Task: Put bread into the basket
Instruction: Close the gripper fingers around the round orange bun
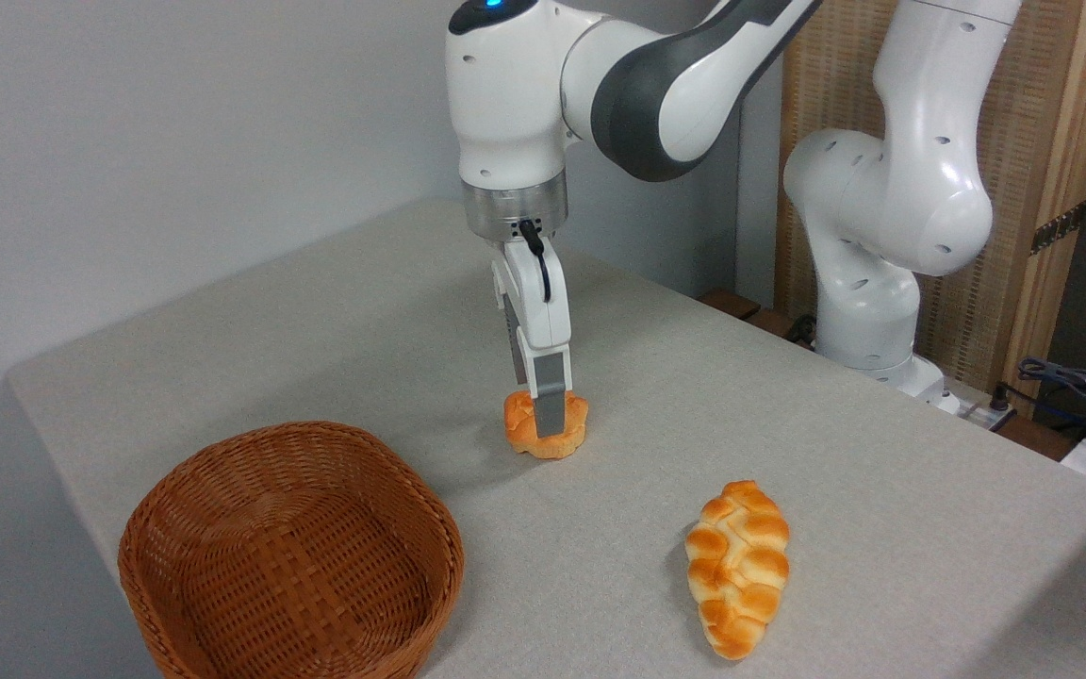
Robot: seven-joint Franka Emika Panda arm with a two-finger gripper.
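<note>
The bread (521, 426), a small orange-golden knotted bun, sits on the table near the middle. My gripper (548, 426) points straight down over it, seen edge-on. The near finger (551, 411) hangs in front of the bun's middle, its tip low on the bun's side, while the far finger shows partly behind it to the left. The bun lies between the two fingers and rests on the table, not squeezed. The brown wicker basket (187, 500) stands at the front left with nothing in it, a short way from the bun.
A longer braided oval loaf (737, 566) lies at the front right. The grey table (317, 339) ends in an edge at the left and at the far right. The arm's white base (868, 311) stands behind the table at the right.
</note>
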